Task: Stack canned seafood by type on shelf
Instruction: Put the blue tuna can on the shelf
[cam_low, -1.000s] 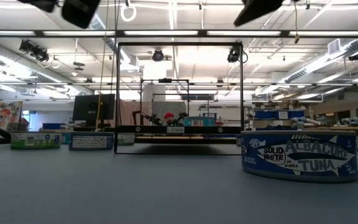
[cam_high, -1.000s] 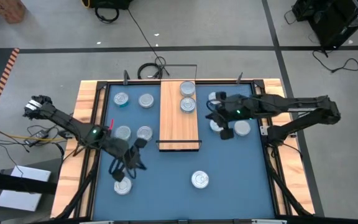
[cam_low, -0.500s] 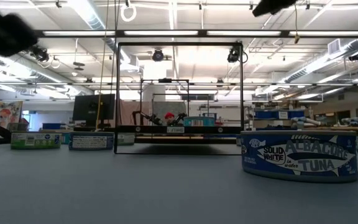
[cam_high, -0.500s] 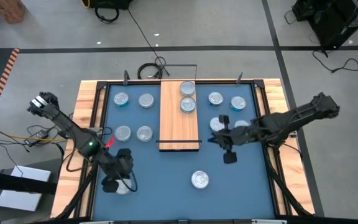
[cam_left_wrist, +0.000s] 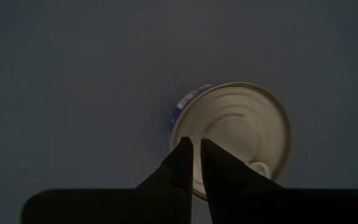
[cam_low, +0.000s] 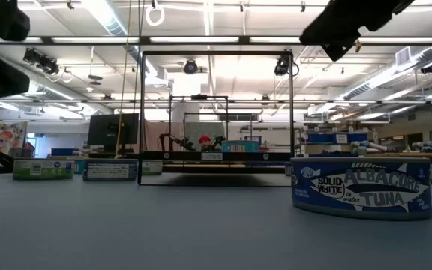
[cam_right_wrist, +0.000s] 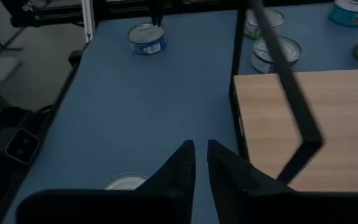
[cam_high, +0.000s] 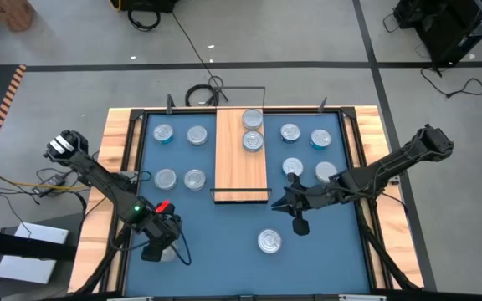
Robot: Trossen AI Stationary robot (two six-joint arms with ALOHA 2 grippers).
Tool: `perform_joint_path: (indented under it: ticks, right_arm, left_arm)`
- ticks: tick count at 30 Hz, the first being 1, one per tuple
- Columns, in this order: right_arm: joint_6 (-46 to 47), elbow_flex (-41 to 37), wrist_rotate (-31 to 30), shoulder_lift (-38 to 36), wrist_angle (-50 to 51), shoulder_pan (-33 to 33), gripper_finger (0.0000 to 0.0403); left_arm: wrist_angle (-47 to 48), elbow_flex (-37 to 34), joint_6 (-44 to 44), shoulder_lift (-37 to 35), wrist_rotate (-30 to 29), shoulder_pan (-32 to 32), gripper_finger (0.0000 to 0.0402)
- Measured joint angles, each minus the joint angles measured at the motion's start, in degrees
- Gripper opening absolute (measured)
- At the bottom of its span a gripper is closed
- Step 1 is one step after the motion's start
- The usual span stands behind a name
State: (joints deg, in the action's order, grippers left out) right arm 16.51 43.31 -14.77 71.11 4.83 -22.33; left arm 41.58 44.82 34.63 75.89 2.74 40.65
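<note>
From above, the left claw (cam_high: 153, 248) covers most of a small round silver-topped tin (cam_high: 167, 252) near the blue surface's (cam_high: 224, 251) front-left corner — only a sliver shows. In the right wrist view another silver tin top (cam_right_wrist: 124, 182) is half hidden behind the claw's dark body. In the low view, far tins' labels are too small to read — both arms cut off at the top edge.

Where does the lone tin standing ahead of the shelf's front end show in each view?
High view: albacore tuna tin, alone, ahead of the shelf.
Low view: large in the right foreground, with the shelf behind it at centre.
Left wrist view: not in it; this view shows another tin.
Right wrist view: only its rim, at the bottom edge, with the shelf at right.
Shared landmark: the shelf.
</note>
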Motion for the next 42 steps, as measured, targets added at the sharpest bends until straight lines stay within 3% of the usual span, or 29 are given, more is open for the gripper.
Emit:
perform_joint_path:
  ticks: [5, 13, 23, 32, 42]
  right_arm:
    - [-1.63, -0.02, -4.67, 0.04, -0.37, -1.98, 0.0044]
    - [-3.13, 0.0, -5.3, 0.05, -0.59, -2.48, 0.0033]
    - [-3.61, 0.0, -5.28, 0.05, -0.65, -2.47, 0.0034]
    - [-3.62, 0.02, -5.26, 0.05, -0.69, -2.47, 0.0027]
    - [-3.61, 0.04, -5.19, 0.05, -0.68, -2.47, 0.0024]
  left_arm:
    - [0.46, 0.0, -0.02, 3.39, 0.99, -0.03, 0.0063]
    - [0.64, 0.09, -0.49, 4.4, 0.53, -0.23, 0.0108]
    - [2.18, 2.29, -1.91, 4.43, 0.48, -0.53, 0.011]
    - [6.62, 2.3, -1.55, 4.4, -3.91, -1.05, 0.011]
    - [0.25, -1.57, -4.69, 4.21, 2.59, -4.89, 0.0086]
